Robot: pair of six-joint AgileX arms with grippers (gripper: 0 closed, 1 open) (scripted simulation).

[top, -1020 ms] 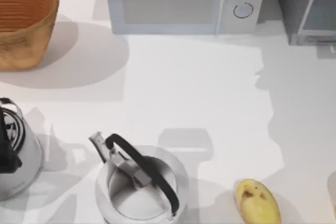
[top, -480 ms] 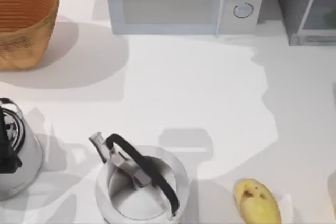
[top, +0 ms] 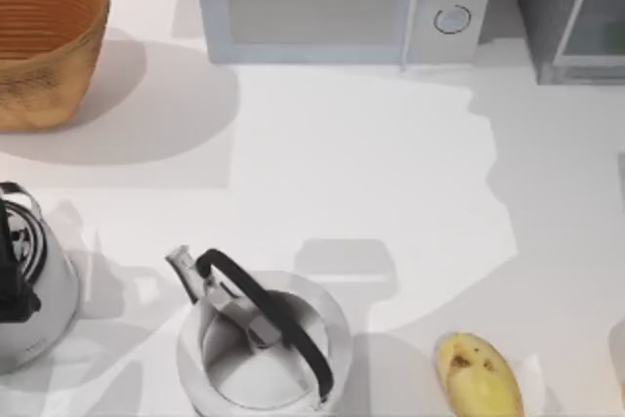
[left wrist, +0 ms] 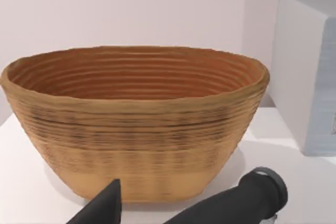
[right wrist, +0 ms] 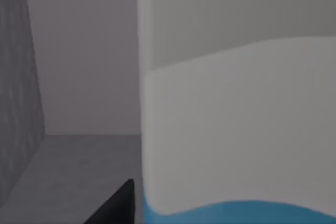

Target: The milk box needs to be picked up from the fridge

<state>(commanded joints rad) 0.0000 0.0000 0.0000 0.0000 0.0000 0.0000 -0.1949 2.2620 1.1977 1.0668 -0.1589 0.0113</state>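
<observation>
My right gripper (right wrist: pixel 118 203) sat inside the grey fridge (top: pixel 571 12) at the table's far right, close against the milk box (right wrist: pixel 236 129) standing on the fridge floor; its grip could not be told. My left gripper (left wrist: pixel 173 208) faced the empty woven basket (left wrist: pixel 134 124), far left.

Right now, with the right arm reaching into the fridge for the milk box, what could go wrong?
The milk box sits very close to the right wrist camera inside the fridge, so a finger may bump it and tip it rather than straddle it. The grey fridge wall is near, so the arm might scrape it when pulling out.
</observation>
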